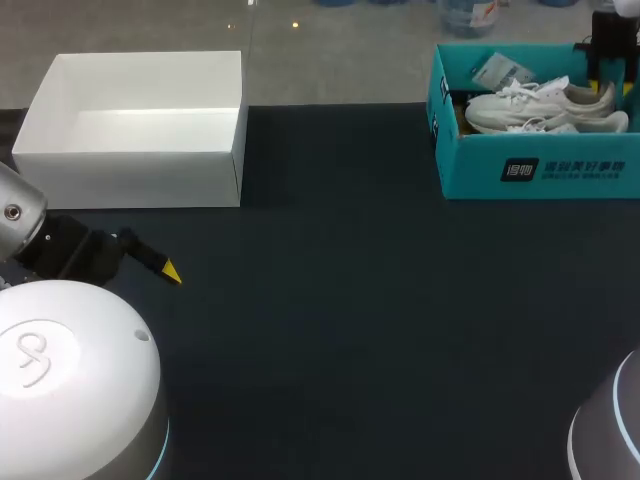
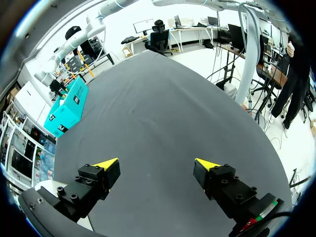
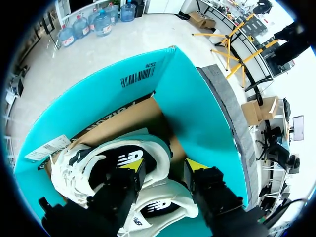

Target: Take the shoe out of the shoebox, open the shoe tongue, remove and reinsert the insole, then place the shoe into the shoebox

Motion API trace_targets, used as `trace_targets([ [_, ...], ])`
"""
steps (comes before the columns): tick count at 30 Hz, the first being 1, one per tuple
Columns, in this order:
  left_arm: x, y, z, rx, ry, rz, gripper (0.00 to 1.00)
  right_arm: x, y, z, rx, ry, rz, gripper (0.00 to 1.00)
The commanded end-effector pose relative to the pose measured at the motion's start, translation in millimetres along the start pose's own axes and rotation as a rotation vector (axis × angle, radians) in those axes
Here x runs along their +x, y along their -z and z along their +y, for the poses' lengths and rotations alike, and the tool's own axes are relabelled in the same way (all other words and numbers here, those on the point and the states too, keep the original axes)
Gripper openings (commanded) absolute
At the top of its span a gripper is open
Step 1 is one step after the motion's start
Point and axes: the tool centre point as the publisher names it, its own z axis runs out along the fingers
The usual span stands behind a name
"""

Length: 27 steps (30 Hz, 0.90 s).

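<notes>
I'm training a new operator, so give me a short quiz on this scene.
1. True or false: the left pincer is shut on a shoe.
2. The white sneakers lie in a shoebox of which colour? A) white B) teal C) red
3. Which arm's pincer hangs right over the sneakers?
Key: 1 false, it is open and empty above the table; 2 B; 3 the right pincer.
</notes>
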Motion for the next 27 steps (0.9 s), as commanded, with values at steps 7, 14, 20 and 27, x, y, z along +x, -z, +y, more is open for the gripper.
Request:
trace_targets([
  [7, -0.3, 0, 0, -0.003, 0.000, 0.002, 1.00, -1.5, 23, -11.7, -0.019, 0.005, 0.024, 0.58],
  [14, -0.3, 0, 0, -0.003, 0.000, 0.002, 1.00, -3.9, 71, -42.2, -0.007, 0.013, 0.064, 1.00],
  [20, -0.3, 0, 0, -0.003, 0.000, 0.002, 1.00, -3.7, 86, -71.4, 0.001, 0.023, 0.084, 1.00],
  [27, -0.3, 0, 0, -0.003, 0.000, 0.002, 1.00, -2.0, 108, -100.1, 0.029, 0.035, 0.102, 1.00],
])
